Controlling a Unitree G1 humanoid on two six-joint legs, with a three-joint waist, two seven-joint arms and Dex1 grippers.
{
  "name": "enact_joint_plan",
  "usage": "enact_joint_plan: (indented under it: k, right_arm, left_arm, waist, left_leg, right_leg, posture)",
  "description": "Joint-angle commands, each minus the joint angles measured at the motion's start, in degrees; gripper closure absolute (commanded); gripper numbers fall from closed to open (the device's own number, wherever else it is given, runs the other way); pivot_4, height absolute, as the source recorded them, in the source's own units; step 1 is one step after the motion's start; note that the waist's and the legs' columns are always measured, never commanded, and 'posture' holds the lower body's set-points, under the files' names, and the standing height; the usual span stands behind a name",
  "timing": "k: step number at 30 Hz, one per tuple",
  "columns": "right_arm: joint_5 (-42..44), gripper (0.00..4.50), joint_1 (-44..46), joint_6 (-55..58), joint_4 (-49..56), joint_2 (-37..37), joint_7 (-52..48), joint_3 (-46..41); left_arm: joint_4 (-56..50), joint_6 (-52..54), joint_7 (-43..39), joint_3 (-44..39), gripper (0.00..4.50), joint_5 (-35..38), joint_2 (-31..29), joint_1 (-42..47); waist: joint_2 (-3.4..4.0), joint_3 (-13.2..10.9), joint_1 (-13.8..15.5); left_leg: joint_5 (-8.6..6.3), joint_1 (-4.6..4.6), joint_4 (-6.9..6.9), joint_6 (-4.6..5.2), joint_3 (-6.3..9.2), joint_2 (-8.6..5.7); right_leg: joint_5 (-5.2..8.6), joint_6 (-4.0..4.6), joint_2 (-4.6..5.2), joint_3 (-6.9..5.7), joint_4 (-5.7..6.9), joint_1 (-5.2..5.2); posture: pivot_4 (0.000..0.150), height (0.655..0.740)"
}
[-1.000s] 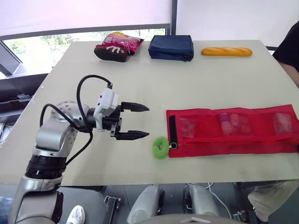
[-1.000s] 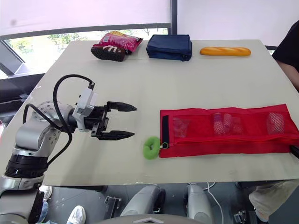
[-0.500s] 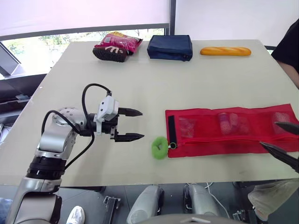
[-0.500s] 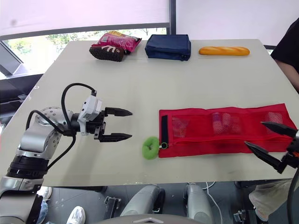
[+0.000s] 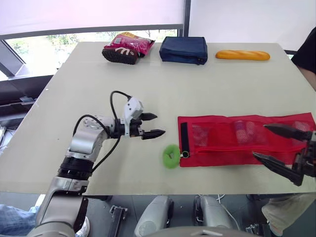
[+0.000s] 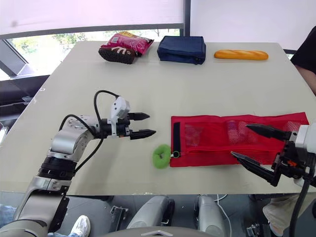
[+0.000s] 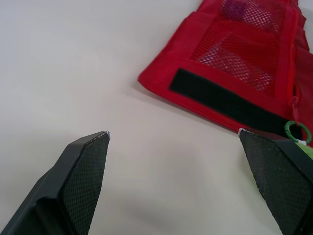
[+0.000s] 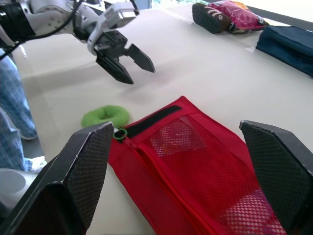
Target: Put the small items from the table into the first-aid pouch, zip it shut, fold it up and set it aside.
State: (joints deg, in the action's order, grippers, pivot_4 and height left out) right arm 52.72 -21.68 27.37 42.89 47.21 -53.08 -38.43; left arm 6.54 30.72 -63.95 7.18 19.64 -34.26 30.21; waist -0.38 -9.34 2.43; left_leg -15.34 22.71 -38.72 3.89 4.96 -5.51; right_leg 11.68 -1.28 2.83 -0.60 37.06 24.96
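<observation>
The red mesh first-aid pouch (image 5: 232,143) lies unfolded on the table's near right, with small items showing through its pockets. A black strip (image 7: 220,100) runs across its left end. Its zip pull (image 5: 184,154) sits at the near left corner. Right beside that corner lies a fuzzy green ring (image 5: 171,156). My left gripper (image 5: 160,124) is open, low over the table just left of the pouch, and holds nothing. Over the pouch's right part my right gripper (image 5: 258,141) stands wide open with nothing in it, and its own view looks along the pouch (image 8: 195,166).
Along the far edge lie a pink snack bag (image 5: 127,48), a navy pouch (image 5: 183,49) and a bread roll (image 5: 242,55). A person in a black sleeve (image 5: 307,49) is at the table's right side. The table's front edge is close below the pouch.
My right gripper has come in from the right and moved over the pouch's right part. My left gripper has reached forward and right, closer to the pouch's left end. The camera has shifted slightly.
</observation>
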Motion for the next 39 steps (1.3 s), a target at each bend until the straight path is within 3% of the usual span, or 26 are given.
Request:
enact_joint_plan:
  k: [1,6,13,18,19,20,22,24,29,31,39]
  right_arm:
    - [1.0,0.08,0.7,-0.4,2.5,-0.4,1.3,0.6]
    - [0.3,0.08,0.7,-1.0,3.5,-1.2,2.6,1.7]
    - [-0.4,0.08,0.3,-1.4,4.1,-1.8,3.3,2.1]
    - [-0.9,0.08,-0.5,-1.7,4.5,-2.3,3.6,1.9]
    - [-1.0,0.00,-0.6,-1.8,4.6,-2.4,3.6,2.0]
    - [-1.3,0.00,-0.6,-2.0,4.6,-2.5,3.7,2.2]
    - [-1.5,0.00,-0.6,-2.1,4.6,-2.6,3.7,2.4]
    - [-1.7,0.00,0.0,-2.3,4.2,-2.5,3.7,2.7]
    - [-2.2,0.00,0.8,-2.7,3.7,-2.5,3.5,3.5]
    - [-2.4,0.00,1.3,-2.8,3.5,-2.4,3.4,4.0]
    - [-4.5,0.00,5.4,0.8,5.8,-2.0,9.4,12.2]
  left_arm:
    - [1.5,1.8,2.6,1.7,0.00,-0.9,3.4,3.9]
    - [11.3,-2.2,9.7,6.3,0.00,-8.3,9.8,8.9]
    - [17.5,-3.4,10.1,10.1,0.00,-11.8,16.1,10.3]
    - [16.7,-2.3,8.9,11.3,0.00,-13.3,17.0,8.9]
    - [16.4,-2.3,8.8,11.7,0.39,-13.7,16.9,8.6]
    - [15.9,-2.4,8.5,12.3,0.50,-14.2,16.7,8.1]
    - [14.7,-2.6,8.1,13.2,1.40,-14.8,16.4,7.2]
    - [13.1,-3.2,7.6,13.9,1.72,-15.4,16.0,6.0]
    - [11.6,-1.9,7.6,12.0,3.87,-14.3,15.6,5.4]
    - [11.5,-1.7,7.3,11.1,4.44,-13.8,15.3,5.5]
    - [10.4,0.8,7.4,4.9,4.44,-8.2,16.4,6.9]
  waist:
    - [-0.01,0.0,0.2]
    - [-0.03,0.0,0.1]
    - [-0.02,0.1,0.3]
    - [-0.04,0.1,0.9]
    - [-0.04,0.1,1.0]
    - [-0.04,0.1,1.0]
    - [-0.04,0.2,1.2]
    - [-0.02,0.3,1.2]
    - [-0.03,0.3,1.4]
    - [-0.04,0.3,1.3]
    - [-0.04,0.3,1.1]
  left_leg:
    - [0.00,0.00,-0.03,0.00,0.02,0.00]
    - [0.00,0.00,-0.05,0.00,0.02,-0.02]
    - [0.00,-0.08,-0.07,0.00,0.02,-0.02]
    - [-0.01,-0.10,-0.08,0.02,0.02,-0.04]
    - [-0.01,-0.10,-0.08,0.02,0.02,-0.04]
    - [-0.01,-0.10,-0.09,0.03,0.02,-0.04]
    - [-0.01,-0.10,-0.09,0.03,0.02,-0.04]
    - [-0.02,-0.11,-0.09,0.03,0.02,-0.04]
    - [-0.02,-0.11,-0.09,0.04,0.02,-0.04]
    - [-0.03,-0.11,-0.08,0.05,0.02,-0.04]
    - [-0.02,-0.11,-0.08,0.04,0.02,-0.03]
  right_leg:
    - [-0.01,-0.02,0.00,-0.02,0.00,-0.02]
    - [-0.03,-0.05,0.00,-0.03,-0.02,-0.05]
    - [-0.05,-0.08,0.01,-0.03,-0.02,-0.14]
    - [-0.05,-0.10,0.02,-0.03,-0.07,-0.20]
    - [-0.05,-0.10,0.02,-0.03,-0.07,-0.20]
    - [-0.05,-0.10,0.02,-0.03,-0.08,-0.20]
    - [-0.05,-0.10,0.02,-0.03,-0.08,-0.20]
    - [-0.05,-0.10,0.02,-0.02,-0.09,-0.20]
    - [-0.05,-0.10,0.02,-0.03,-0.11,-0.20]
    - [-0.05,-0.10,0.02,-0.03,-0.12,-0.21]
    - [-0.05,-0.09,0.00,-0.03,-0.12,-0.19]
  posture:
    - [0.150,0.7395]
    - [0.150,0.7395]
    - [0.150,0.7395]
    - [0.150,0.7395]
    - [0.150,0.7395]
    - [0.150,0.7395]
    - [0.150,0.7395]
    - [0.150,0.7395]
    - [0.150,0.7395]
    - [0.150,0.7395]
    - [0.150,0.7395]
